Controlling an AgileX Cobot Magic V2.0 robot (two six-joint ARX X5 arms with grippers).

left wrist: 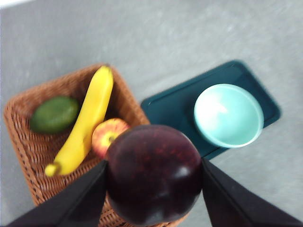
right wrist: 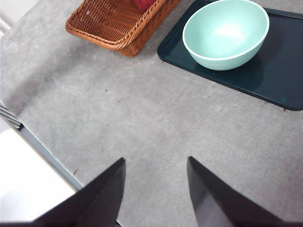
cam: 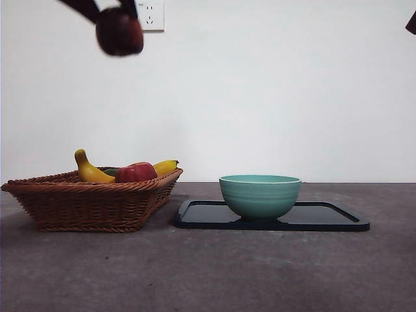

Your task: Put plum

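Grey felt-like table [cam: 195, 273] carries everything I see. On it sits a wicker basket [cam: 91, 201], and just beside it a dark tray [cam: 325, 218] with a pale green bowl [cam: 260, 195] standing upright on it.

Inside the basket I read a banana [left wrist: 87, 118], an apple [left wrist: 108, 135] touching the banana's side, and a green fruit [left wrist: 54, 113] on the banana's far side, lying apart from the apple.

My left gripper [left wrist: 154, 182] is high above the table, over the basket. Its jaws are closed onto the plum [left wrist: 154, 172], one jaw pressed against each side. The plum is clear of the basket and of all other fruit; in the front view it hangs near the top edge, above the basket.

My right gripper [right wrist: 154, 189] waits over bare table, well apart from tray and basket. Its jaws stand apart with nothing between them.
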